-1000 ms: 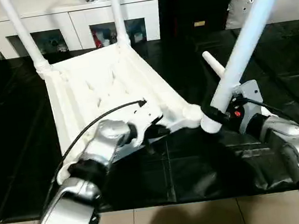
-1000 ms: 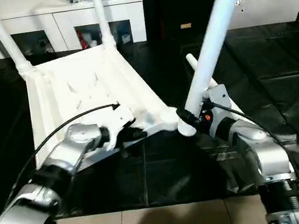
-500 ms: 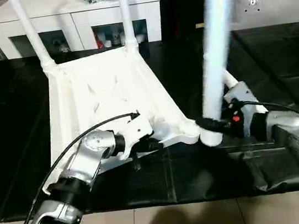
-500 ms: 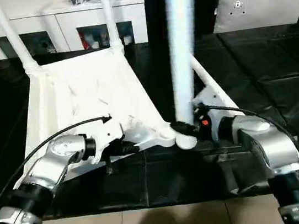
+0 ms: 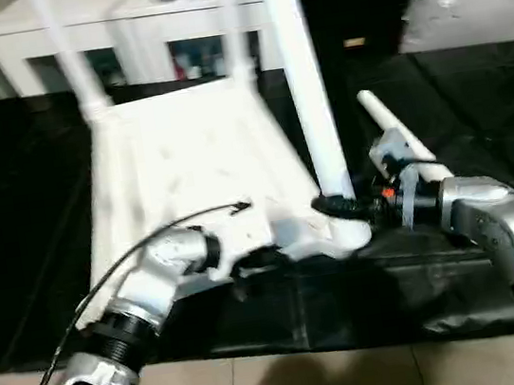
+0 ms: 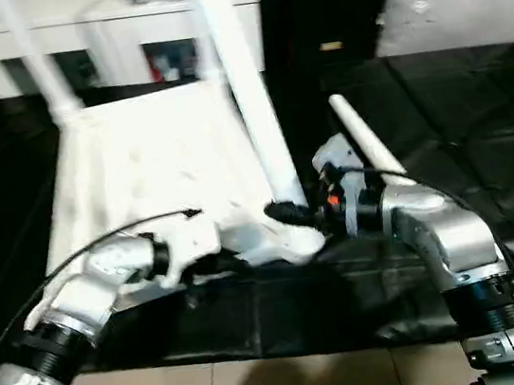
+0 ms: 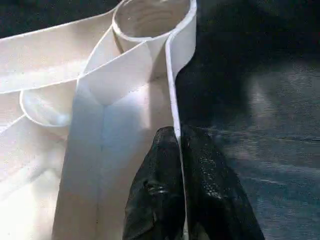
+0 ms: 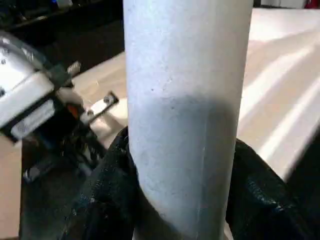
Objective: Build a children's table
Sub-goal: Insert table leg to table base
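We see the white table top point(image 5: 185, 155) lying upside down on a black mat point(image 5: 476, 114), ribbed underside facing up, filling the middle of the head view from about ten o'clock down to the centre. Two legs already stand in its far corner sockets: one point(image 5: 70, 56) at about eleven o'clock, another point(image 5: 231, 24) near twelve.

Our right gripper point(image 5: 336, 208), just right of centre, pinches a third leg point(image 5: 306, 99) close to its thick lower end. The black fingers point(image 8: 107, 185) sit on either side of the round shaft, pressed against it. That leg stands nearly upright, leaning slightly toward eleven o'clock, with its foot at the near right corner socket point(image 5: 345, 236) of the top. We cannot tell whether it is seated in the socket or merely resting at it.

Our left gripper point(image 7: 179, 165), at about seven o'clock from the centre, has its two fingers pressed together on the thin near edge wall of the top, one on each side. An open round socket point(image 7: 152, 17) shows just beyond it on the same edge.

The fourth leg point(image 5: 397, 134) lies flat on the mat at about two o'clock, behind the right gripper. A white cabinet point(image 5: 119, 30) stands beyond the mat at twelve o'clock.
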Controlling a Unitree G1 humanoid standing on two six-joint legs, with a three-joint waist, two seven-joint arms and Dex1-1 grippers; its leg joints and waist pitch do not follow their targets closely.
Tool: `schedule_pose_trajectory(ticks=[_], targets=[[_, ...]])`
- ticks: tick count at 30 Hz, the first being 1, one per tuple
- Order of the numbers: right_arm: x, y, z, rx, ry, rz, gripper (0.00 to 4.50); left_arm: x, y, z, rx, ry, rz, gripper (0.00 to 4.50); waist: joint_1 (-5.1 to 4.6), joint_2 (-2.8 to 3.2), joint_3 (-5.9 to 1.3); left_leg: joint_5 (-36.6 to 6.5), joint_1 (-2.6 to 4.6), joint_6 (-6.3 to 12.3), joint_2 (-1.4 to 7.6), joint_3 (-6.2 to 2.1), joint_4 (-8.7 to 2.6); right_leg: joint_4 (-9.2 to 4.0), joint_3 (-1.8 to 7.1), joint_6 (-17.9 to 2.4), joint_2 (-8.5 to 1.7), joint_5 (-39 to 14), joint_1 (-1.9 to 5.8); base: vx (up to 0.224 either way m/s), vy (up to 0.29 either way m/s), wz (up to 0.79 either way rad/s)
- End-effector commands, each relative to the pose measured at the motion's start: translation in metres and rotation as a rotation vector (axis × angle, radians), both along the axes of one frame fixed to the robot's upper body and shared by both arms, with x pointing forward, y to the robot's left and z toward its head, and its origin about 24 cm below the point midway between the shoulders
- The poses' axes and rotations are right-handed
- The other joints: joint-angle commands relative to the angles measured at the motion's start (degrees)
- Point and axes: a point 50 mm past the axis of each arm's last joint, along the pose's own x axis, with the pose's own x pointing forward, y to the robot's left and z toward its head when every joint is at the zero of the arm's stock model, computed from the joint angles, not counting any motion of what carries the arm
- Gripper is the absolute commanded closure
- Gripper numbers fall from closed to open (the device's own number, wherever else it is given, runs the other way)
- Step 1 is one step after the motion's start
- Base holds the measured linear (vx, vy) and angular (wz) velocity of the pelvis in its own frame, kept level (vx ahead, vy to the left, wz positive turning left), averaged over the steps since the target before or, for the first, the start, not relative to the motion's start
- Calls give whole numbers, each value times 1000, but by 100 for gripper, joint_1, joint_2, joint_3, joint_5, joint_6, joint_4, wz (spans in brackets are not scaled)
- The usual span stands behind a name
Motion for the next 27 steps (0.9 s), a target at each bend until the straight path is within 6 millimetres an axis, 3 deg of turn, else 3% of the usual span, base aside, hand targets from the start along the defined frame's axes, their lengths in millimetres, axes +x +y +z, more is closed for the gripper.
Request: schedule_pose_trajectory(ticks=[1,7,11,16,20,25,27], targets=[[0,-3,7,33,-35,-27,262,-9,-12,-3,30,-4,-96,450,-34,-74,-379,-382,-16,415,345,-50,-387,-408,422,-757,-454,-1436,379,0,0,0],[6,-8,2,97,-69,-162,262,-8,-12,-3,20,-18,-94,450,-53,-65,-377,-480,-31,283,320,-55,-402,-442,408,-631,-462,-1623,379,0,0,0],[3,-8,8,183,-87,-184,262,-2,-8,-7,38,-49,-33,450,-55,-36,-384,-498,-22,313,326,-63,-396,-435,407,-647,-449,-1476,384,0,0,0],[2,-11,10,233,-103,-243,262,2,-5,-7,8,-60,33,450,-66,-11,-360,-717,-2,237,322,-60,-421,-498,388,-545,-445,-1825,371,0,0,0],[-1,-4,-7,223,-74,-253,262,-1,-2,-11,12,-18,30,450,-80,12,-356,-846,0,181,301,-68,-429,-551,375,-385,-456,-2201,368,0,0,0],[-3,-1,-23,263,-24,-289,262,4,1,-12,28,-24,71,450,-98,-16,-357,-831,-7,207,316,-69,-435,-532,383,-467,-449,-2007,363,0,0,0],[-4,-1,-30,262,-5,-305,262,5,2,-13,28,-20,82,450,-97,-9,-342,-939,8,196,310,-63,-441,-562,376,-446,-461,-2207,352,0,0,0]])
